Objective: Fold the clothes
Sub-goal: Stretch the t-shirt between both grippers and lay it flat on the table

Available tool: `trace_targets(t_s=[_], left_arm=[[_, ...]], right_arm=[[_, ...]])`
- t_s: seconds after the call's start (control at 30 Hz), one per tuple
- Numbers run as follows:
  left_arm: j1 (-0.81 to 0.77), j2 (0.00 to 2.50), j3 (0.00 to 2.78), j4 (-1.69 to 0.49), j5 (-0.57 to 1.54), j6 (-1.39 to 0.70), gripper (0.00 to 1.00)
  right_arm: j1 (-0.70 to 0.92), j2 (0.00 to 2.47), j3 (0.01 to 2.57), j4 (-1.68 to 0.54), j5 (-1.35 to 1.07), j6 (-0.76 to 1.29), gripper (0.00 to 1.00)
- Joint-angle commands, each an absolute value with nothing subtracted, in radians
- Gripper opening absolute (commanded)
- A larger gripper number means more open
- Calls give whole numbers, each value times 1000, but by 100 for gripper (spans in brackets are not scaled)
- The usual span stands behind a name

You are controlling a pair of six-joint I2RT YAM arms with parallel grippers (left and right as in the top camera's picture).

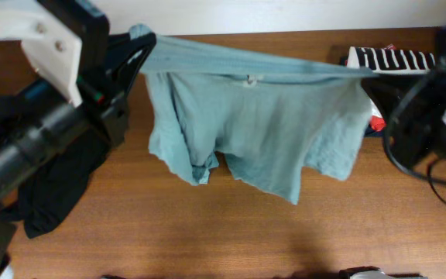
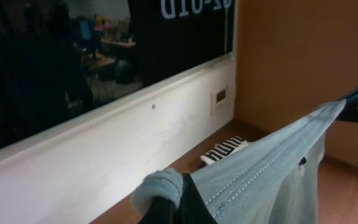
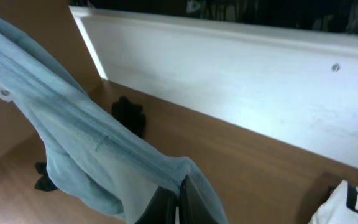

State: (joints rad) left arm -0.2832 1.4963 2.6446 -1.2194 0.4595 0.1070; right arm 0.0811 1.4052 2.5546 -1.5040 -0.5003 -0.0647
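The pale grey-teal shirt (image 1: pixel 262 116) hangs stretched in the air above the table between both grippers, its top edge taut and its body drooping. My left gripper (image 1: pixel 139 48) is shut on the shirt's left corner; the left wrist view shows the bunched corner (image 2: pixel 160 186) in the fingers (image 2: pixel 178 208). My right gripper (image 1: pixel 378 74) is shut on the right corner; the right wrist view shows the cloth (image 3: pixel 73 137) running from its fingers (image 3: pixel 178 202). The black top (image 1: pixel 56 190) lies crumpled at the table's left, partly under the left arm; it also shows in the right wrist view (image 3: pixel 129 115).
A white shirt with black block letters (image 1: pixel 389 58) lies at the back right, also in the left wrist view (image 2: pixel 224 149) and the right wrist view (image 3: pixel 352 200). A red garment (image 1: pixel 375 120) peeks beside it. A white wall ledge (image 3: pixel 241 81) borders the table's far edge.
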Motion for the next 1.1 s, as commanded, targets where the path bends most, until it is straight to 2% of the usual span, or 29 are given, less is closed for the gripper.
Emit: trace_targets(t_s=[0.0,0.33,0.5,0.83,1.07], left_arm=[[-266,1438,2664,-1214,382,105,1],[-266,1378,2664,-1219,374,105,1],[-266,1409,2664,-1240,250,105,1],[-266,1705,2664,-1266,89,105,1],[-265,1984,2664,-1180,-68,105,1]], right_arm=[[64,1370,2563,-1512,-407,-67,4],[64,1355,2563,-1502,-366,-67,4],[64,1396,2562,-1503,-316,-67,4],[64,1660,2562,-1494,-294,-68,4],[64,1933,2562,-1342,-272,-75,4]])
